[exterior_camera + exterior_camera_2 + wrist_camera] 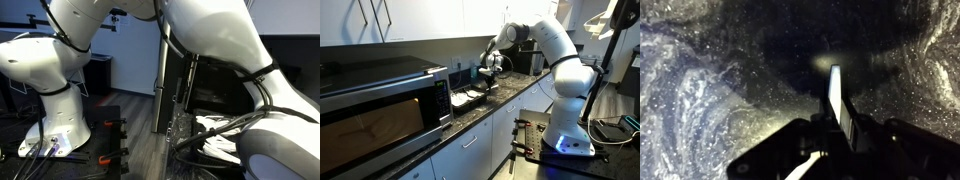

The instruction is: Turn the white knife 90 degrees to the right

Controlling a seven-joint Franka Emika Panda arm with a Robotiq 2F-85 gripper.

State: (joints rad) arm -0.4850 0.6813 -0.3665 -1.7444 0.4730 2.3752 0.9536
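Knife: the white knife (pixel 835 90) sat between the fingers of the gripper (pixel 840 128), blade pointing away from the wrist over the dark speckled countertop (pixel 700 90).
Claw: closed on the knife, seemingly near where blade met handle.
Contact: whether the tip touched the counter could not be told.
Handling: probably light, stiff and smooth; the thin blade could pivot between the pads, so the thicker handle looked the safer hold.
Setting: the arm (pixel 555 50) reached over the counter to the right of the microwave (pixel 380 95).

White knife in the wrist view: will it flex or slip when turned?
Probably stiff: the white knife juts straight from the gripper without sagging. Likely light, being thin. Its smooth flat faces might pivot in the grip.
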